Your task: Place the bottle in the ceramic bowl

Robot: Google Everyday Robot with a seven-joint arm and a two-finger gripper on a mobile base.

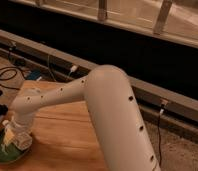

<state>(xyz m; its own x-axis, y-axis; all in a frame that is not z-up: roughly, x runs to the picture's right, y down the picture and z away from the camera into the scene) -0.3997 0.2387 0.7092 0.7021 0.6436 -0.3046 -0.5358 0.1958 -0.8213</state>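
While poised low over the ceramic bowl (7,152) at the table's (67,135) front-left corner, gripper (14,137) and bottle (9,135): placement and release unclear, jaw state indiscernible.

Smooth, rounded off-white arm (107,95) dotted with small dark holes, ending low-left in a pale claw (14,137).

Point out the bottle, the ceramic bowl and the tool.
bottle (8,134), camera view, on its pale body over the bowl.
ceramic bowl (3,156), camera view, on its green rim, lower left.
tool (18,140), camera view, at the arm's end above the bowl.
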